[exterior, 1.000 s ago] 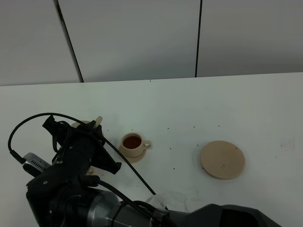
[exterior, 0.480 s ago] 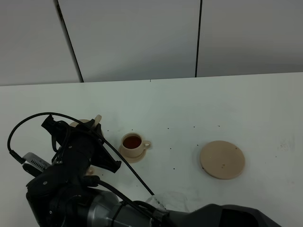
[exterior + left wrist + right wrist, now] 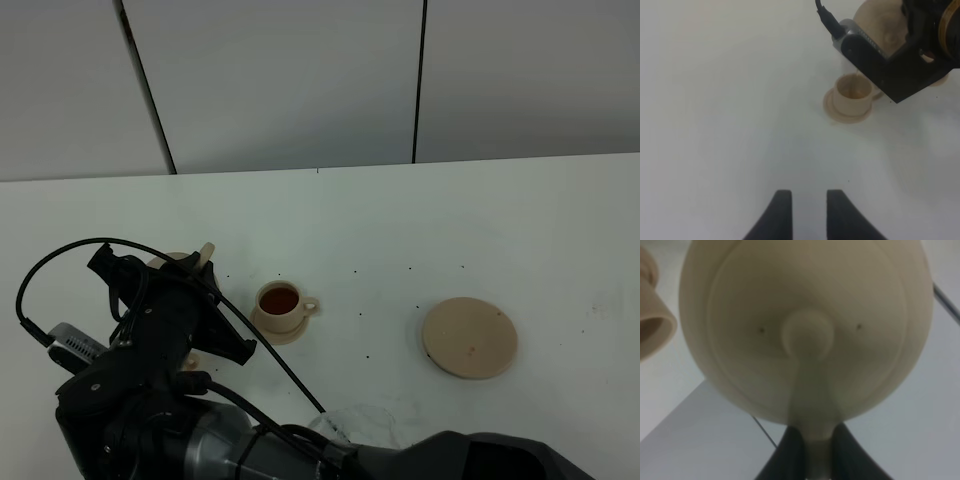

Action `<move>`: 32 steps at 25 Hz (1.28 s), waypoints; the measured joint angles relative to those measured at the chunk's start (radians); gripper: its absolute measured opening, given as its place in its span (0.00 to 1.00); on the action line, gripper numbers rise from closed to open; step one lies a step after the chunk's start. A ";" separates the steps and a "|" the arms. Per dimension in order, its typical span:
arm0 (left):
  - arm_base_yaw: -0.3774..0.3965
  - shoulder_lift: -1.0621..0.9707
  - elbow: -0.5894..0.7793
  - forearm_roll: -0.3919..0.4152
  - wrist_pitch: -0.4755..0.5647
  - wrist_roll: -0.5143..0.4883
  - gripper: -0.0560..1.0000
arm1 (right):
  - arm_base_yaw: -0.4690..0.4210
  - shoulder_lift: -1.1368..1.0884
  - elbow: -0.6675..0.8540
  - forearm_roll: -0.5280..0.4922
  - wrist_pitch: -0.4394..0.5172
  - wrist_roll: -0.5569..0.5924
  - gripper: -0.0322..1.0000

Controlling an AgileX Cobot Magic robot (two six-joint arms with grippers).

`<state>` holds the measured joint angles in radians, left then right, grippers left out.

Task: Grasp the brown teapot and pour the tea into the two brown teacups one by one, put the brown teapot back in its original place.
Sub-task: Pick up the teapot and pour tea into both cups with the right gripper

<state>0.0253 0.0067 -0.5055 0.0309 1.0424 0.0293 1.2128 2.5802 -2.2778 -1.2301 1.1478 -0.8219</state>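
My right gripper is shut on the small handle of the brown teapot, which fills the right wrist view. In the left wrist view the teapot hangs tilted over one teacup on its saucer, spout at the cup's rim. From above, only the end of the teapot's handle and part of its body show past the right arm, and that cup is hidden. The other teacup holds dark tea on its saucer. The round plate lies bare. My left gripper hovers apart from the cup, fingers slightly apart, holding nothing.
The right arm's black wrist and cable reach across the left part of the white table and cover the area around the first cup. A grey panelled wall stands behind the table's far edge.
The right arm and the teapot have shifted very slightly; the handle's tip sits a touch higher. The cups and the plate have not moved.
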 joint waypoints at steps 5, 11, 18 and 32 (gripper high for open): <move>0.000 0.000 0.000 0.000 0.000 0.000 0.28 | 0.000 0.000 0.000 0.000 0.000 -0.022 0.12; 0.000 0.000 0.000 0.000 0.000 0.000 0.28 | 0.000 0.000 0.000 -0.014 -0.017 -0.027 0.12; 0.000 0.000 0.000 0.000 0.000 0.001 0.28 | 0.000 0.000 0.000 -0.031 -0.046 -0.045 0.12; 0.000 0.000 0.000 0.000 0.000 0.001 0.28 | 0.000 0.000 0.003 -0.031 -0.041 -0.079 0.12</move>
<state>0.0253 0.0067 -0.5055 0.0309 1.0424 0.0303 1.2128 2.5802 -2.2749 -1.2613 1.1065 -0.9008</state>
